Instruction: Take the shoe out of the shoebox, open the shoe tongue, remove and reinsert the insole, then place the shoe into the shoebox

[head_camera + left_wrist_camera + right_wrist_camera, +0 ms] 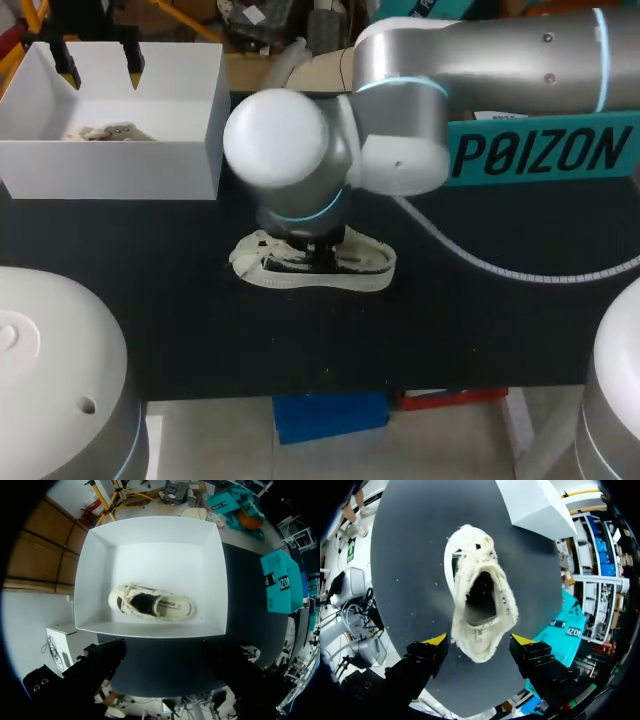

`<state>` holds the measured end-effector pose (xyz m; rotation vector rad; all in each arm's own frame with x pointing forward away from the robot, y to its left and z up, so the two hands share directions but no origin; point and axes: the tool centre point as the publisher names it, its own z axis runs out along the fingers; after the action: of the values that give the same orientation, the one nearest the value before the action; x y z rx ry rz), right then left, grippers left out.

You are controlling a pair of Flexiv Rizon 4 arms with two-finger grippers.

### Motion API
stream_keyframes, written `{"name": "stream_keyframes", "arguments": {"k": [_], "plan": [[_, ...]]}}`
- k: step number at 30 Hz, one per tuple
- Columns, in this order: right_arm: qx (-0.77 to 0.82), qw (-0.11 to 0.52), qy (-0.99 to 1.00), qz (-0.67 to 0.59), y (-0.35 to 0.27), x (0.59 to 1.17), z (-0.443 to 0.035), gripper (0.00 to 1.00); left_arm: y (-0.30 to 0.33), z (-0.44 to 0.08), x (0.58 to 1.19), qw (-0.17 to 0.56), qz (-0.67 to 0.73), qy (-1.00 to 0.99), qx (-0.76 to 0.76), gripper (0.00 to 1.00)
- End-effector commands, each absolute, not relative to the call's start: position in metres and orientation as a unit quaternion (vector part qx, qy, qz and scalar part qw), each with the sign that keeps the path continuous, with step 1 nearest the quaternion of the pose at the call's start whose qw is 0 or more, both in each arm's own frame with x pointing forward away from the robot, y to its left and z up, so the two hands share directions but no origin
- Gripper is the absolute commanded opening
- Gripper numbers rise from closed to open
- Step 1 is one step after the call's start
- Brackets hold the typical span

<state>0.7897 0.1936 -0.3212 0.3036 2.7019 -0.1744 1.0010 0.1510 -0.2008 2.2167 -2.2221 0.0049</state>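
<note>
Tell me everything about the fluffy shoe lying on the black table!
The shoe is cream-white and looks soft and fuzzy, with laces bunched toward the toe. Its mouth gapes wide and is dark inside. It rests sole-down on the black table. The right claw hangs open over its heel end, one yellow tip on each side, seemingly not touching.

The right arm (480, 70) was a thick silver tube with a big white round cap at its joint, and thin light-blue rings ran around it. A white ribbed cable (500, 268) came out of it. Each arm's base (50, 370) was a smooth white dome, and the left one had a small screw hole. The right gripper (479, 640) had black blocky fingers (420, 662) with pointed yellow tips, and the left gripper (100, 72) had the same colours.
</note>
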Motion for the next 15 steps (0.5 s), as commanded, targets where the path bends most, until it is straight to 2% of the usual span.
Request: {"name": "stream_keyframes", "arguments": {"k": [1,9,15], "plan": [[0.062,0.171,0.982,0.059,0.141,0.797,-0.271,1.0,0.151,-0.2,1.001,0.001,0.0,-0.708,0.707,1.0],[0.015,0.151,0.962,0.227,0.103,0.811,-0.241,1.0,0.151,-0.2,1.001,0.001,0.0,-0.708,0.707,1.0],[0.015,0.151,0.962,0.227,0.103,0.811,-0.241,1.0,0.151,-0.2,1.001,0.001,0.0,-0.708,0.707,1.0]]}}
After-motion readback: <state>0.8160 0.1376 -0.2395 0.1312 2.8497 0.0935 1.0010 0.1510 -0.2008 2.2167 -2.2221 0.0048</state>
